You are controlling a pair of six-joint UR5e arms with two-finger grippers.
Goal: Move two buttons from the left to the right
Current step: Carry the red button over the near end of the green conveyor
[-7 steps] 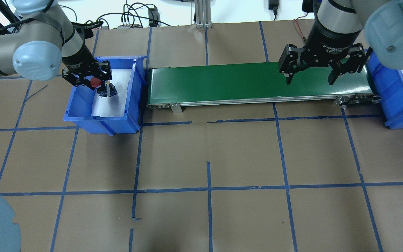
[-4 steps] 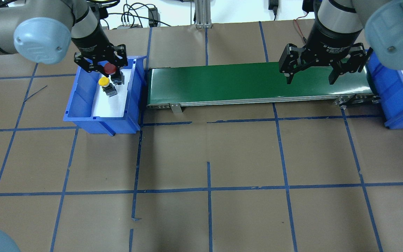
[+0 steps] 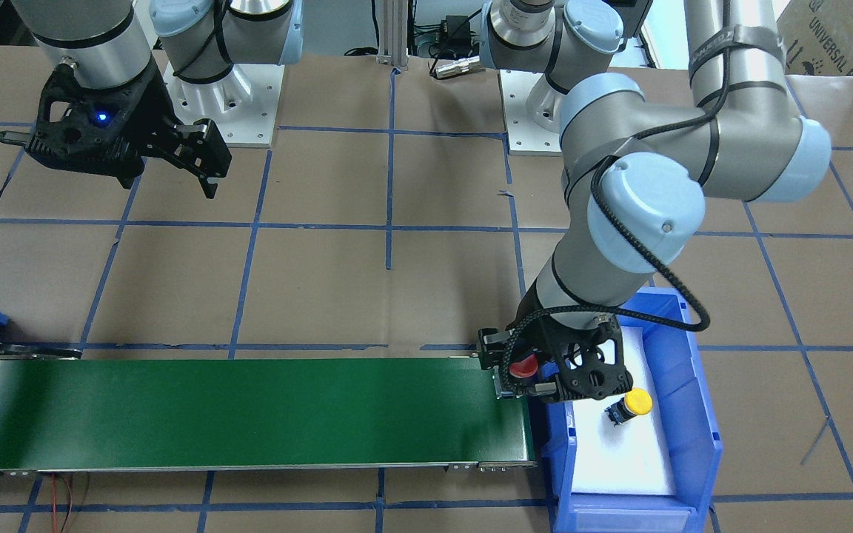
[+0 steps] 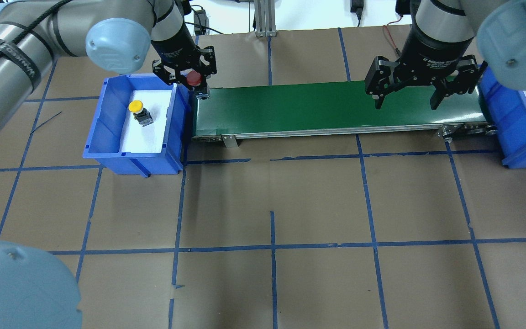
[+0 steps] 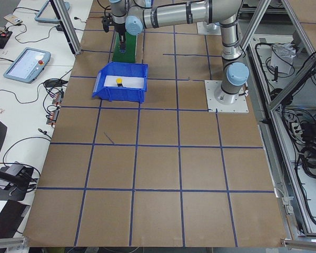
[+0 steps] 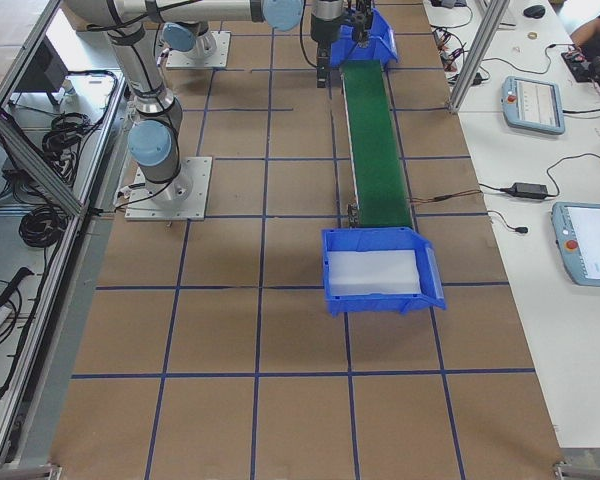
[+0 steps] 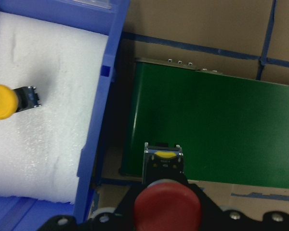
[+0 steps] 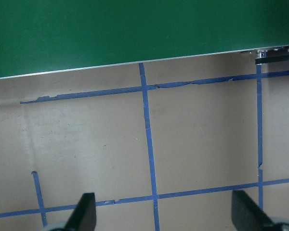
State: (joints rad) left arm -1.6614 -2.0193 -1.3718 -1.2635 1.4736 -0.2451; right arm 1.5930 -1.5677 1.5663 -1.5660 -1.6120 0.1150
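The left gripper (image 4: 193,82) is closed on the red button (image 4: 193,78) and holds it in the air over the left end of the green belt (image 4: 313,109), just past the wall of the left bin (image 4: 107,119). The yellow button (image 4: 136,107) stands upright on the white foam inside that bin, apart from the gripper. The right gripper (image 4: 404,104) is spread wide with nothing between its fingers. It hangs near the belt's right end, probably over the tabletop (image 4: 318,205) just beside the belt, since its wrist camera looks down mostly on brown paper. The right bin (image 4: 509,123) sits at the belt's right end.
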